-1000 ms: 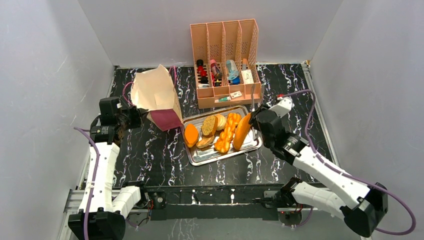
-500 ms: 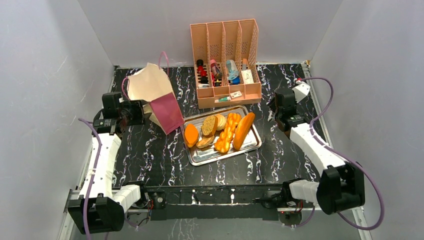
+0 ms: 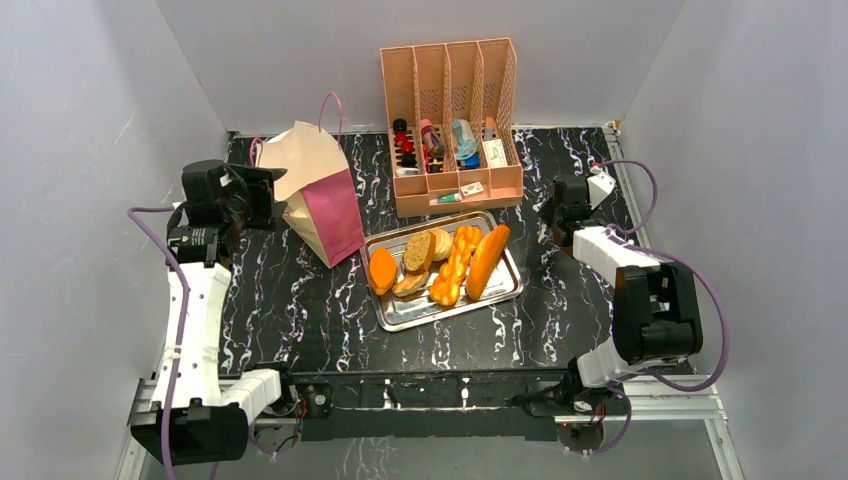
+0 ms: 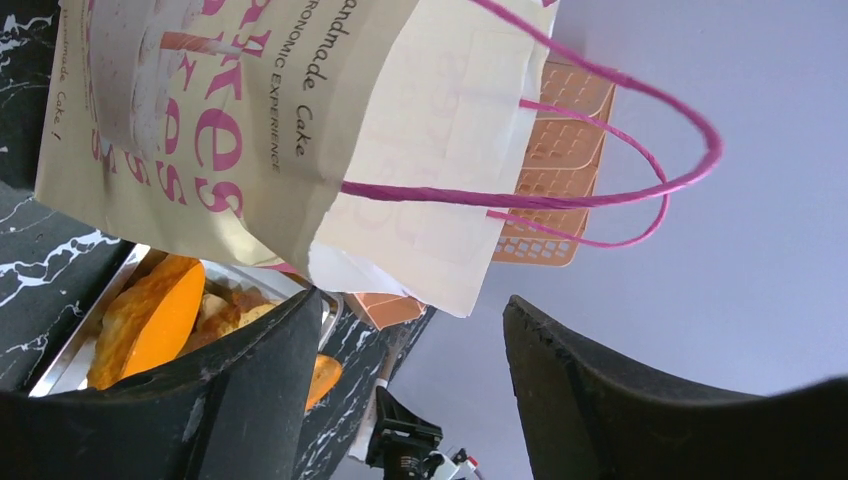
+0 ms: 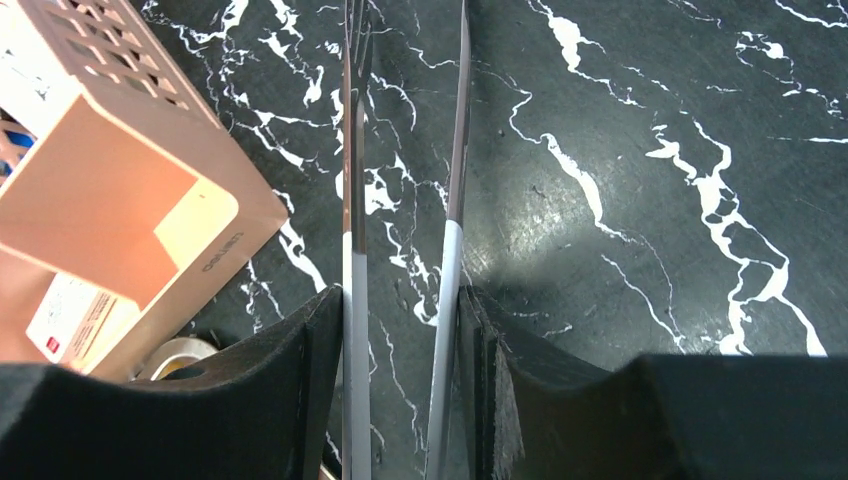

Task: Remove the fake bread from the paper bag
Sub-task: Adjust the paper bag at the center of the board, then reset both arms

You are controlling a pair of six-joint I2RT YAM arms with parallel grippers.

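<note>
The cream paper bag (image 3: 312,185) with magenta sides stands tilted at the back left; its inside is hidden. In the left wrist view its printed face (image 4: 230,130) and pink cord handles (image 4: 640,185) fill the top. My left gripper (image 3: 262,195) hangs just left of the bag, open, with nothing between its fingers (image 4: 410,310). Several pieces of fake bread (image 3: 440,262) lie on the metal tray (image 3: 395,318). At the right, away from the tray, my right gripper (image 3: 560,205) is partly open with a pair of metal tongs (image 5: 455,180) between its fingers over the black table.
A peach slotted organizer (image 3: 450,110) with small items stands at the back centre, its corner close to the tongs (image 5: 130,190). Grey walls enclose the table on three sides. The tray sits between the bag and the right arm.
My left gripper opened, let go of the bag and rose a little; the bag settled more upright. The right arm pulled away from the tray to the right, tongs still held.
</note>
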